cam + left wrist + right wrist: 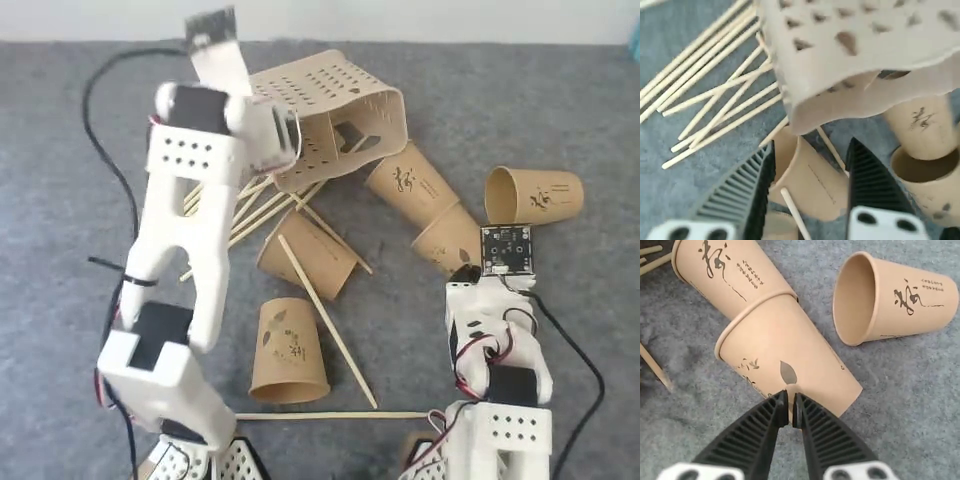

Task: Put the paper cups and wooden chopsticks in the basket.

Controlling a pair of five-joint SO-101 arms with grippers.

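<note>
Nothing is in the basket yet, so I'd say the job has barely started. The basket lies tipped on its side with its open mouth facing the arms.

The paper cups are plain tan card with dark brush marks, light and easy to crush. All of them sit on the arms' side of the basket. A nested pair lies just beside the basket's corner. A lone cup lies on its side farther out beyond that pair. A third cup lies near the basket's mouth with a stick across it. Another cup lies on its side farthest from the basket.

Most of the wooden chopsticks are pale, thin sticks fanned out at the basket's mouth. Two strays lie well away from it.

The right gripper is closed with nothing between its jaws, and its tips are at the base of the nested pair. To lift a cup it would first have to open and take the wall or rim gently. The left gripper hangs with its jaws spread, over the third cup close under the basket.

Everything rests on grey carpet.
</note>
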